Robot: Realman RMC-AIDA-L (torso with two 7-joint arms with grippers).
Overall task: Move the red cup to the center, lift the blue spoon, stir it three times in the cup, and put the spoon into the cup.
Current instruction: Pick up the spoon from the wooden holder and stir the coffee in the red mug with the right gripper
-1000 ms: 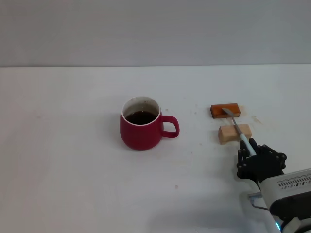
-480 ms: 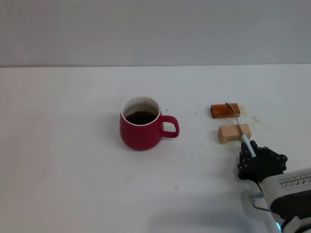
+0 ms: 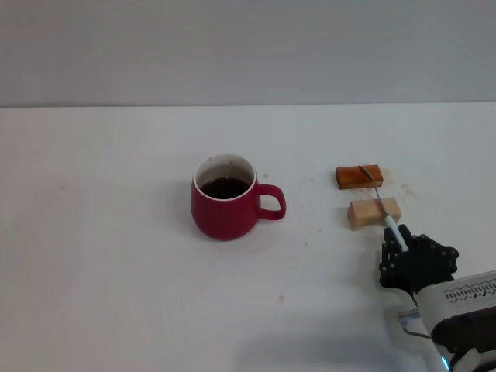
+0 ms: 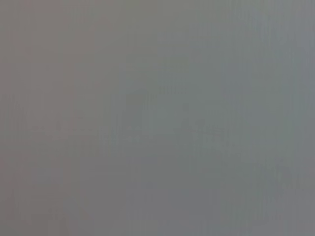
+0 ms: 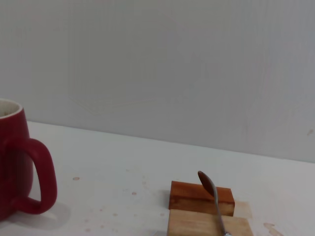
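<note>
- The red cup [image 3: 224,198] stands upright near the middle of the white desk [image 3: 116,256], handle toward the robot's right and dark liquid inside, so the centring step looks done.
- The step in hand, as I judge it, is lifting the blue spoon [image 3: 380,203].
- The right tool [image 3: 404,249] sits low at the near right of the desk and is closed on the spoon's pale blue handle end. The dark fingers [image 3: 418,263] bunch around it.
- The spoon slants away from the tool over the two wooden blocks. Its neck crosses the tan block [image 3: 374,212] and its bowl is over the orange-brown block [image 3: 359,176].
- In the right wrist view the bowl [image 5: 206,183] appears raised a little above the orange-brown block [image 5: 201,197]. Whether the neck touches the tan block [image 5: 209,226] I cannot tell.
- The cup is well apart from the spoon, toward the robot's left.
- The left tool is not in view in the head view, and its wrist camera shows only plain grey.
- The next move calls for raising the spoon clear of both blocks, carrying it across to above the cup's mouth and tipping the bowl downward.
- The grip is at the very end of a slim handle, so the spoon could pivot or slip during the carry.
</note>
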